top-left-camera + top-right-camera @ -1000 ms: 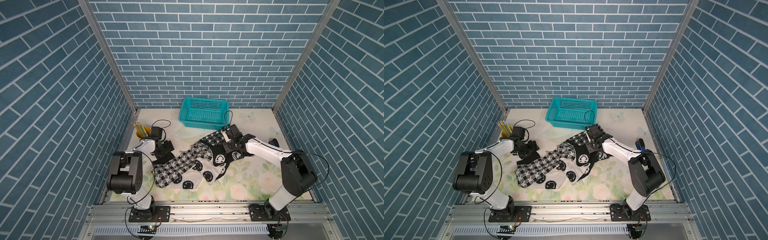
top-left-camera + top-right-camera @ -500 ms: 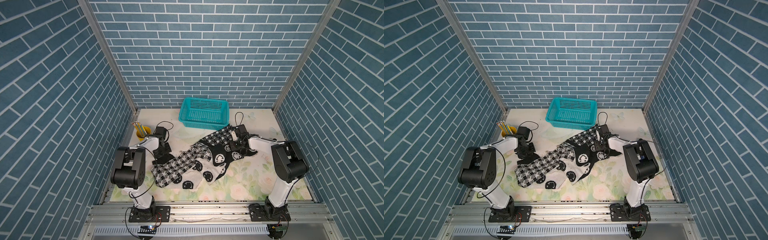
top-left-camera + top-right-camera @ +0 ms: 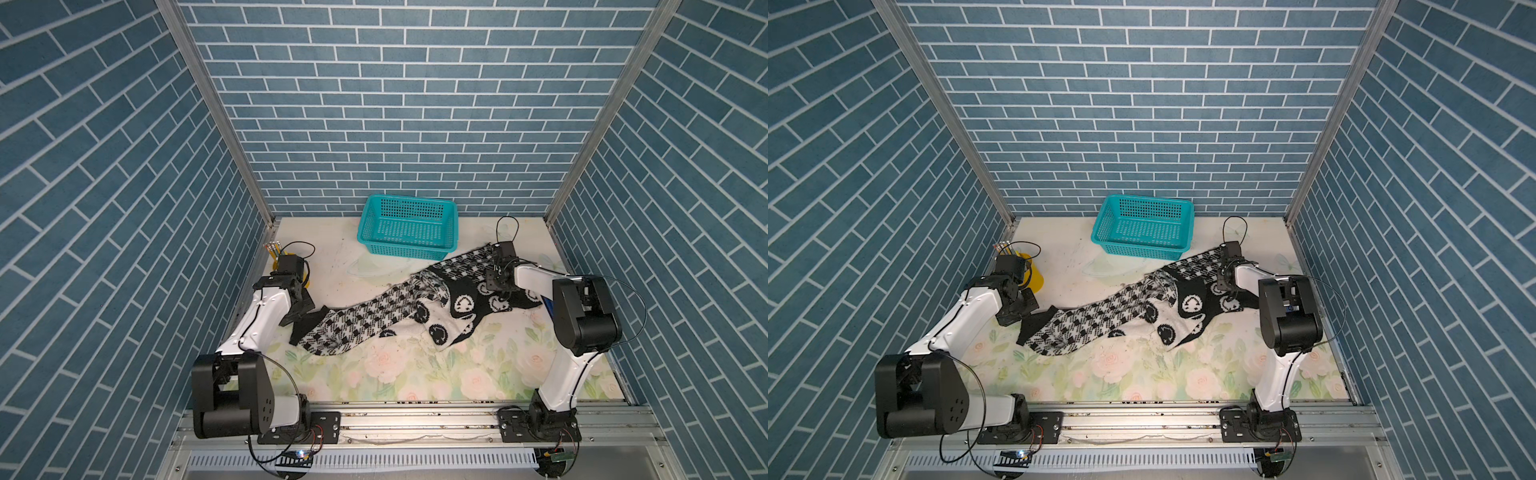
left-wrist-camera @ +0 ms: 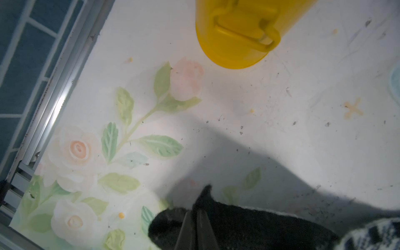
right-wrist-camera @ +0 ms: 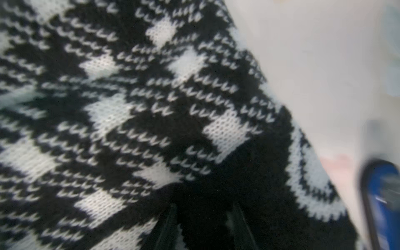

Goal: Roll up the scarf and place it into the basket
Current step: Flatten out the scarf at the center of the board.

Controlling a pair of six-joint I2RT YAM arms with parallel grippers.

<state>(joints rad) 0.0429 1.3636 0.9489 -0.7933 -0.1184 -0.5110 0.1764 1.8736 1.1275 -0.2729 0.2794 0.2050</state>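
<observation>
The left tool (image 4: pixel 195 214) has just clamped shut on a black corner of the long black-and-white knitted scarf (image 3: pixel 365 322) — one end secured, cloth still unrolled on the tabletop (image 3: pixel 395 374) before the rectangular teal plastic mesh basket (image 3: pixel 407 249). The right tool (image 5: pixel 203 208) straddles the other end, half-open — grip unclear.

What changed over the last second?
Left gripper closed on the scarf at its black corner. Right gripper, gripping the other end, moved to the robot's right, drawing that end out near the basket. The basket and yellow pencil cup stayed put.
</observation>
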